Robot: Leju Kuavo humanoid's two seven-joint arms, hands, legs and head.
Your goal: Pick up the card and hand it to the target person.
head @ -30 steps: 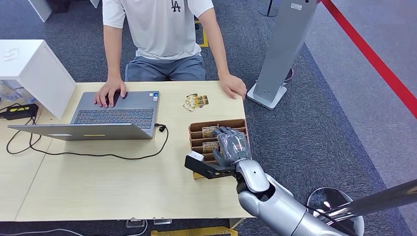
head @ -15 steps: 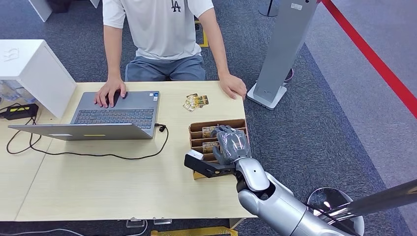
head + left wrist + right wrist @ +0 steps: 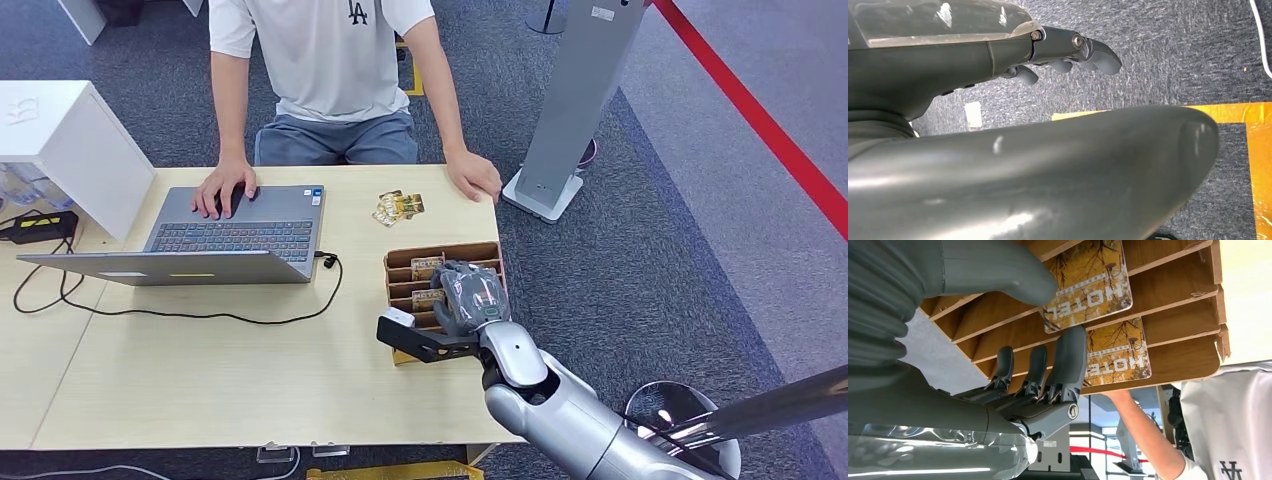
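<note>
Between the slats of the wooden card rack [image 3: 396, 262] on the light wood table [image 3: 230, 370] stand two yellow hotel key cards. The nearer card [image 3: 1087, 281], printed HOTEL, sits two slots ahead of the second card [image 3: 1120, 355]. Right wrist view shows the right hand [image 3: 470, 297] at the nearer card: the thick thumb [image 3: 998, 267] lies against one face and the darker fingers [image 3: 1070, 362] reach up on the other side, touching its lower edge, so the hand is closing around the card though the card remains seated in its slot. Whether the pinch is firm I cannot tell.

Beyond the rack, a small loose pile of cards [image 3: 398, 207] lies near the table's far edge. A person in a white T-shirt [image 3: 325, 55] sits opposite, one hand on an open laptop [image 3: 235, 235], the other resting on the table corner. A black cable [image 3: 200, 315] loops across the tabletop.

Left wrist view shows the left hand [image 3: 1068, 52] hanging over grey carpet [image 3: 1168, 60], fingers loosely curled, holding nothing.
</note>
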